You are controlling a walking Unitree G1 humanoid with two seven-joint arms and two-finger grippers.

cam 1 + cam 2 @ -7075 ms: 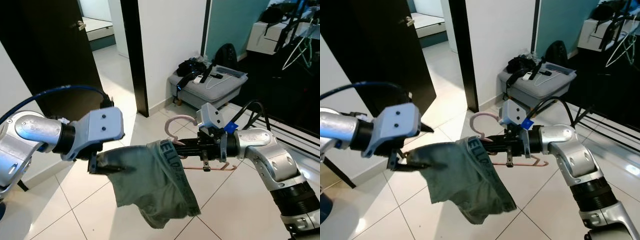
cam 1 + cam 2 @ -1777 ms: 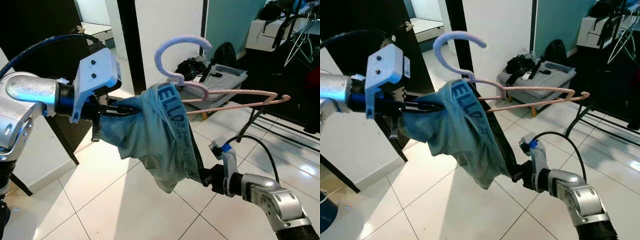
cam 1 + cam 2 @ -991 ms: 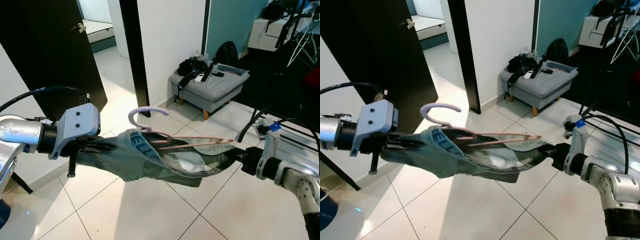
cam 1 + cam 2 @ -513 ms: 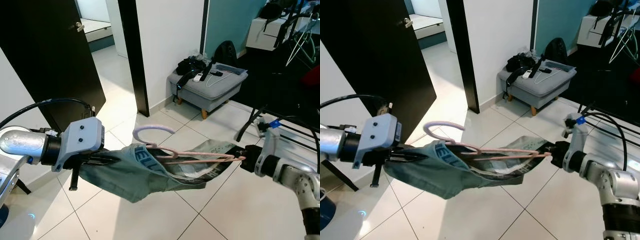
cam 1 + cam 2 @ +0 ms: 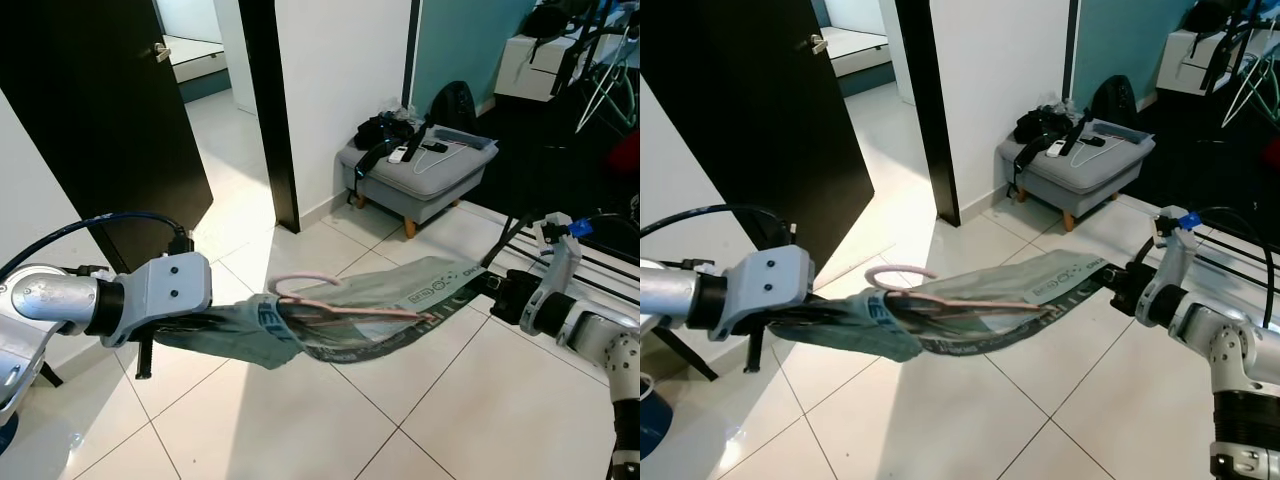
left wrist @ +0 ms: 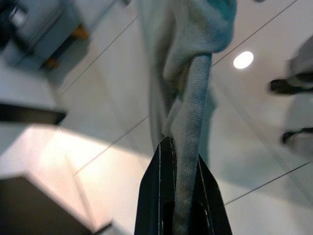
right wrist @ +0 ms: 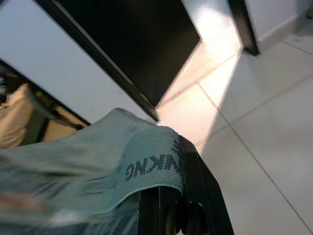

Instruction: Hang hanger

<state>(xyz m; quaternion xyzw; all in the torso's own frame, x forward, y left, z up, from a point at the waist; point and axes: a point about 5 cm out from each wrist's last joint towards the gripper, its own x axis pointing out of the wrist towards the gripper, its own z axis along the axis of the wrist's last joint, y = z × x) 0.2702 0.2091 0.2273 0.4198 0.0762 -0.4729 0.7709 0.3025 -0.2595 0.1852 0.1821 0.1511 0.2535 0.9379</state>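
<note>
A grey-green pair of underpants [image 5: 390, 300] is stretched nearly flat between my two grippers, above the white tiled floor. A pink hanger [image 5: 340, 308] lies inside it, its hook [image 5: 305, 284] poking out near the left end. My left gripper [image 6: 181, 147] is shut on a bunched fold of the cloth at the left. At the right end, my right gripper [image 7: 171, 142] is shut on the lettered waistband [image 7: 151, 169]; in the eye view it sits at the garment's right corner [image 5: 488, 288].
A grey footstool [image 5: 432, 190] with a black bag and small items stands ahead by the white wall. A dark door [image 5: 90, 110] is at the left. A black drying rack [image 5: 600, 265] runs along the right, close to my right arm.
My grippers have drawn further apart, pulling the underpants flatter and tauter. The hanger has sunk lower and lies flatter inside the cloth.
</note>
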